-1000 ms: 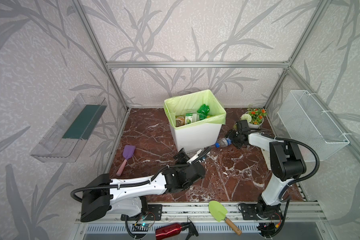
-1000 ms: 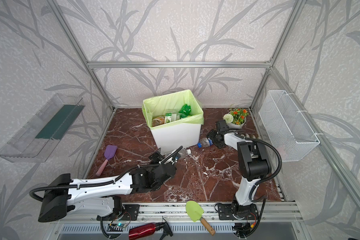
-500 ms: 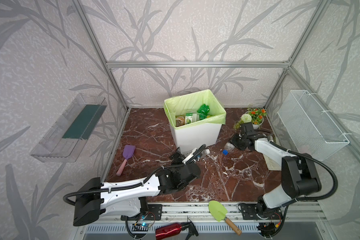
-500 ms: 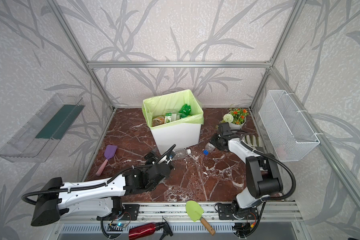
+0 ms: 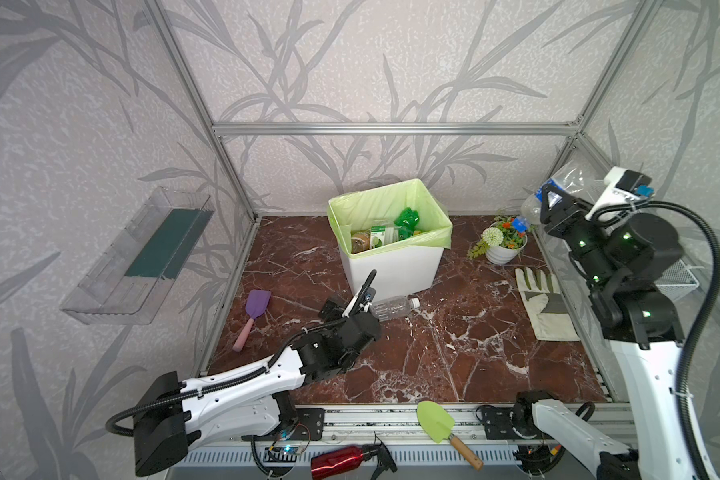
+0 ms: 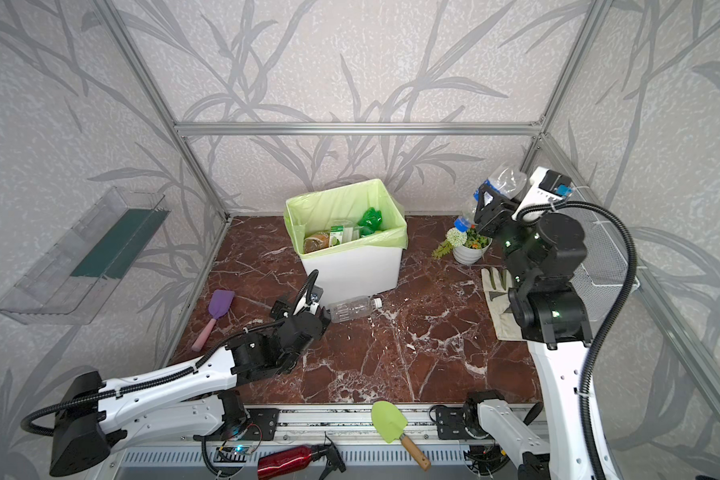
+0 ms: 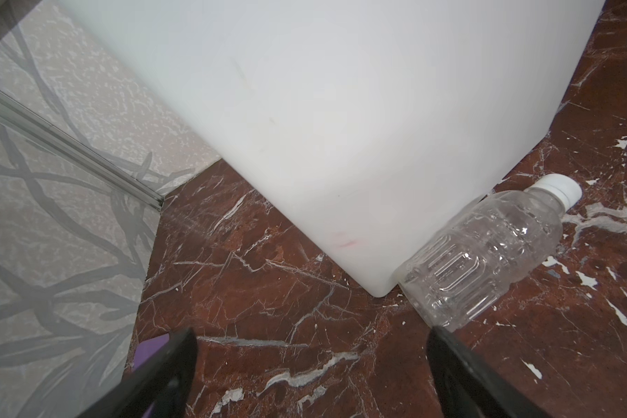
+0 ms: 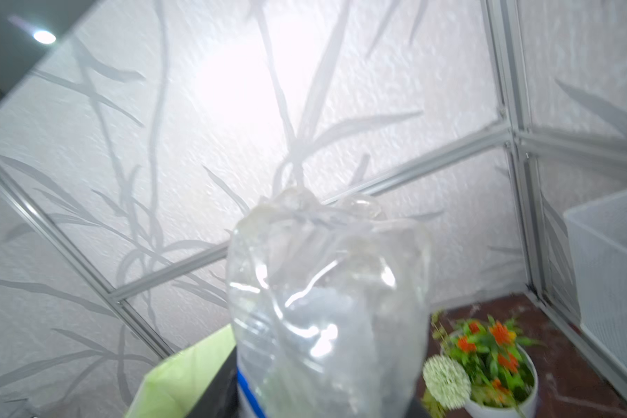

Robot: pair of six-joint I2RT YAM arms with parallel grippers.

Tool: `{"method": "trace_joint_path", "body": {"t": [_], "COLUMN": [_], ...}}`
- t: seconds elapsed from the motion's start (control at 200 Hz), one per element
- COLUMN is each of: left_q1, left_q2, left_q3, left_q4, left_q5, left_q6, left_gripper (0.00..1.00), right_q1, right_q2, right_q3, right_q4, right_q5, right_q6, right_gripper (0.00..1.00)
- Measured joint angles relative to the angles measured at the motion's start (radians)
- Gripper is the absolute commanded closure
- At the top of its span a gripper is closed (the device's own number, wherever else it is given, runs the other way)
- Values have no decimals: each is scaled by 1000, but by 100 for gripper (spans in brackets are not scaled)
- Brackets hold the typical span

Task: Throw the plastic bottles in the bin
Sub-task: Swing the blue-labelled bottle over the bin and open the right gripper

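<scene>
The bin (image 5: 393, 270) (image 6: 352, 266) stands at the back middle, white with a light-green bag, and holds mixed rubbish. One clear bottle with a white cap (image 5: 393, 306) (image 6: 350, 308) (image 7: 485, 253) lies on the floor against the bin's front wall (image 7: 341, 108). My left gripper (image 5: 352, 316) (image 6: 304, 313) (image 7: 312, 333) is open just above the floor, with one finger beside that bottle's base. My right gripper (image 5: 551, 208) (image 6: 489, 208) (image 8: 323, 405) is raised high at the right, shut on a crumpled clear bottle with a blue label (image 5: 570, 183) (image 6: 506, 180) (image 8: 326, 307).
Below the raised bottle stands a white flower pot (image 5: 504, 245) (image 8: 493, 362); a work glove (image 5: 543, 299) lies in front of it. A purple spatula (image 5: 252, 311) lies left. A green trowel (image 5: 437, 419) and red spray bottle (image 5: 341, 461) rest on the front rail. A wire basket (image 6: 599, 257) and a clear tray (image 5: 142, 257) hang on the side walls.
My right gripper closed on the blue-label bottle on the floor beside the bin and lifted it high to the right. My left gripper stayed open and shifted slightly beside the clear bottle.
</scene>
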Motion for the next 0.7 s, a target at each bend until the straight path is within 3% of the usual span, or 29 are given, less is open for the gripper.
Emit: {"method": "trace_joint_path", "body": {"t": [0.11,0.245,0.295,0.405,0.465,0.585,0.7], "left_q1": [3,4,4,4,4,4,2], "left_q2": [-10,-11,-11,-11,-14,-26,-26], "left_q3": [-1,0,0,0,0,0,0], "left_q4": [-3,-4,-5,-12,-21,-28,-24], "left_q5": [8,13,14,14,16,32,56], "left_q6": [-9,-16,-17,-18,-18,0,35], "left_gripper": [1,1,1,1,1,1,1], "right_q1": [47,313,384,470,487,483,476], "right_q2": [56,280,406,667,743,745,602], "right_q3": [92,193,255,332,330,360,394], "right_q4": [84,109,85,16,-54,-159,-134], "right_q5": [-40,-39,-51,-57,-29,38,106], "right_q6": [18,-48,-75,-124,-145,-205,-257], "right_gripper": [57,52,43,9,3,0,1]}}
